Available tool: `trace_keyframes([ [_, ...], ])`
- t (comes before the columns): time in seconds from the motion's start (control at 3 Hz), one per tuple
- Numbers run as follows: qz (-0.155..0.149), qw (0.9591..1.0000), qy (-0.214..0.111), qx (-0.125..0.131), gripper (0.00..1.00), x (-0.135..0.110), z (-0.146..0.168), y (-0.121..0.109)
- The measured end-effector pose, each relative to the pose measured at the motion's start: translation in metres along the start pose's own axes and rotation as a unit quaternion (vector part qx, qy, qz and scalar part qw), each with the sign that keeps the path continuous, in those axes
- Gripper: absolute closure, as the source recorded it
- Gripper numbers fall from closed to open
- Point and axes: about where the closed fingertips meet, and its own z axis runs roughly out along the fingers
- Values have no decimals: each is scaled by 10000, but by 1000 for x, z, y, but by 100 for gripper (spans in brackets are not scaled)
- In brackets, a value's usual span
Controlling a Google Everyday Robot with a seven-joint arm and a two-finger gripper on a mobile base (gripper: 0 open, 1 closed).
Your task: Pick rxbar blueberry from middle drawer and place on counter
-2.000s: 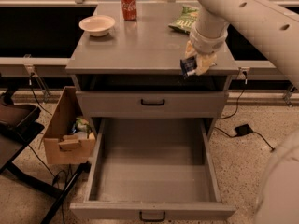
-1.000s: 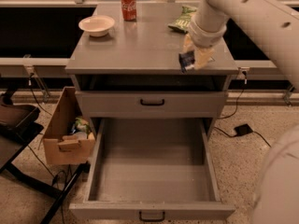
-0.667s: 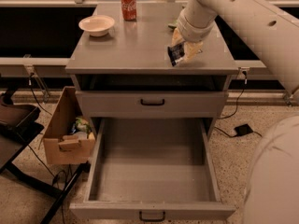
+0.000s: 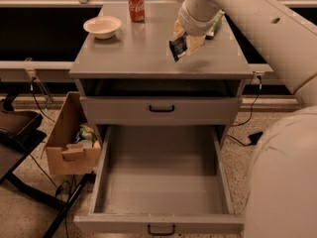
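My gripper (image 4: 184, 44) is letting go of the rxbar blueberry (image 4: 178, 47), a small dark navy wrapper. The bar is tilted, just above the right middle of the grey counter (image 4: 133, 53). The arm comes in from the upper right. Below, the middle drawer (image 4: 161, 182) is pulled fully open; its grey floor is bare. The shallower drawer (image 4: 161, 110) above it is shut.
A white bowl (image 4: 102, 26) and a red soda can (image 4: 136, 4) stand at the back left of the counter. A green chip bag (image 4: 216, 23) lies at the back right, partly behind the arm. A cardboard box (image 4: 69, 139) with items sits on the floor at the left.
My gripper has moved left and toward the back over the counter, carrying the rxbar blueberry from the right front edge to the middle right.
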Motion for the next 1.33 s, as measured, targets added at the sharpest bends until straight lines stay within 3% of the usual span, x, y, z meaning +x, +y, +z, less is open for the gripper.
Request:
trace_keyframes([
  [1.0,0,10000,0,-1,3,0,0,0],
  [1.33,0,10000,-1,-1,0,0,0,0],
])
